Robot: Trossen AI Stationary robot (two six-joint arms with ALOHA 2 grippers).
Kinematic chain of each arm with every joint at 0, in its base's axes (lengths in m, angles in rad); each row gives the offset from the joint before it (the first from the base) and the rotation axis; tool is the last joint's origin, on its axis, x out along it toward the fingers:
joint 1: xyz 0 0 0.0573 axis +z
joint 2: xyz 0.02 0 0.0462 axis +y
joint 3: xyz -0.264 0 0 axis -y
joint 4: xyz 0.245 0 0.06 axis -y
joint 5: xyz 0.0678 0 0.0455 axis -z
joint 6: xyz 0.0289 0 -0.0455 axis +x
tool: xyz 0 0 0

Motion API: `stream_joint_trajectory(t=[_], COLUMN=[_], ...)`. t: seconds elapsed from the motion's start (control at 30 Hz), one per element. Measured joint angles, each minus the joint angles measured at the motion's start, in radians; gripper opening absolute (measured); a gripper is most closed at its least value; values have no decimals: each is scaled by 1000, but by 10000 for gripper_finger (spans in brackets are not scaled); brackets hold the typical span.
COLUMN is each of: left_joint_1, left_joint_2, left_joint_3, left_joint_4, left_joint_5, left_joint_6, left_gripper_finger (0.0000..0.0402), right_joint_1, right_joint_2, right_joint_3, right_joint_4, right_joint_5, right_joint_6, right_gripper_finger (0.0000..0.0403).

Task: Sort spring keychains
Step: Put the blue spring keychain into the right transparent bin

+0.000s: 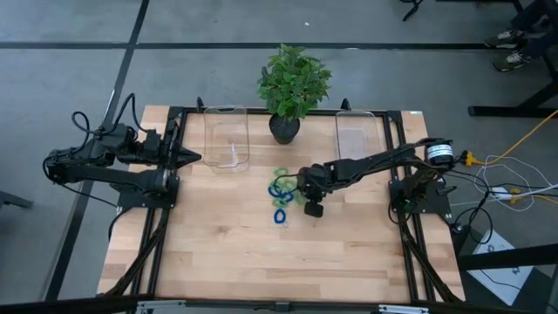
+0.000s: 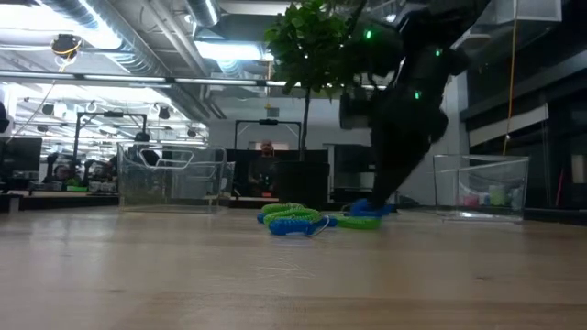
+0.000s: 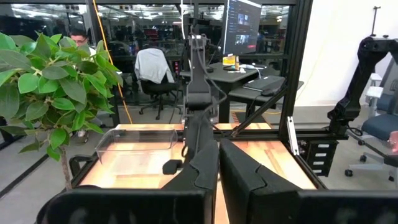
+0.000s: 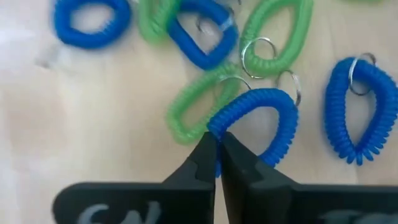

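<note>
The right gripper (image 4: 216,144) is down on the desk (image 1: 261,262) at the pile of spring keychains (image 1: 282,194), its jaws clamped on the coil of one blue keychain (image 4: 258,121). A light green keychain (image 4: 198,102) lies just beside that coil, under it. The pile lies in front of the potted plant (image 1: 292,83), near the desk's middle. Two clear bins flank the plant: one (image 1: 227,137) on its left, one (image 1: 357,133) on its right. The left gripper (image 1: 193,158) waits beside the left bin, jaws together.
</note>
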Motion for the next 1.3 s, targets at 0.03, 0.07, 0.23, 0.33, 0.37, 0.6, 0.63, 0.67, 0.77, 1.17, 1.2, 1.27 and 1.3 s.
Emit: stream_joint_trajectory(t=[0.03, 0.07, 0.23, 0.33, 0.37, 0.6, 0.63, 0.67, 0.77, 1.17, 1.2, 1.27, 1.3], left_joint_1=[0, 0, 0, 0, 0, 0, 0, 0, 0, 0, 0, 0, 0], left_joint_2=[0, 0, 0, 0, 0, 0, 0, 0, 0, 0, 0, 0, 0], left_joint_3=[0, 0, 0, 0, 0, 0, 0, 0, 0, 0, 0, 0, 0], left_joint_4=[0, 0, 0, 0, 0, 0, 0, 0, 0, 0, 0, 0, 0], left_joint_5=[0, 0, 0, 0, 0, 0, 0, 0, 0, 0, 0, 0, 0], left_joint_6=[0, 0, 0, 0, 0, 0, 0, 0, 0, 0, 0, 0, 0], left_gripper_finger=[11, 10, 9, 12, 13, 8, 8, 9, 12, 11, 12, 13, 12], right_joint_1=[0, 0, 0, -3, -5, -28, -28, -30, -36, -51, -51, -55, -59], right_joint_2=[-15, -29, -140, -222, -252, -435, -458, -476, -521, -557, -557, -557, -557], right_joint_3=[0, 0, 0, 1, 1, 3, 3, 3, 4, 4, 4, 4, 4], right_joint_4=[-1, -2, 31, 79, 100, 303, 329, 346, 394, 433, 433, 433, 433], right_joint_5=[-3, -3, -4, -28, -39, -109, -109, -109, -114, -72, -64, -42, -37], right_joint_6=[11, 23, 68, 74, 76, 76, 76, 72, 72, 54, 47, 41, 40], right_gripper_finger=[7, 9, 11, 10, 9, 10, 11, 12, 13, 14, 14, 14, 15])
